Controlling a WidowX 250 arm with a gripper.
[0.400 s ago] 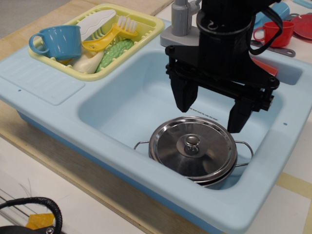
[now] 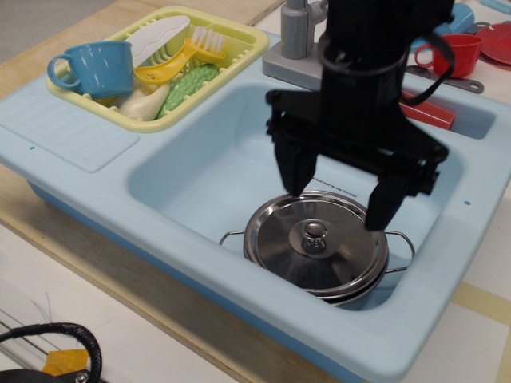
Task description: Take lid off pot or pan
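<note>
A shiny steel pot (image 2: pixel 363 286) with wire loop handles sits in the near right corner of the light blue sink (image 2: pixel 200 171). Its round steel lid (image 2: pixel 307 247) rests on it, slightly askew, with a small knob (image 2: pixel 314 234) at the centre. My black gripper (image 2: pixel 335 203) hangs open just above the back half of the lid. One finger (image 2: pixel 292 169) is left of the knob and the other is to its right. The fingers hold nothing.
A yellow dish rack (image 2: pixel 243 44) at the back left holds a blue cup (image 2: pixel 96 68), a yellow brush and green and white items. A grey faucet (image 2: pixel 294 40) stands behind the sink. A red cup (image 2: pixel 451 52) and red plate lie at the back right.
My gripper has moved a little left and down toward the lid, still open. The pot and lid have not moved.
</note>
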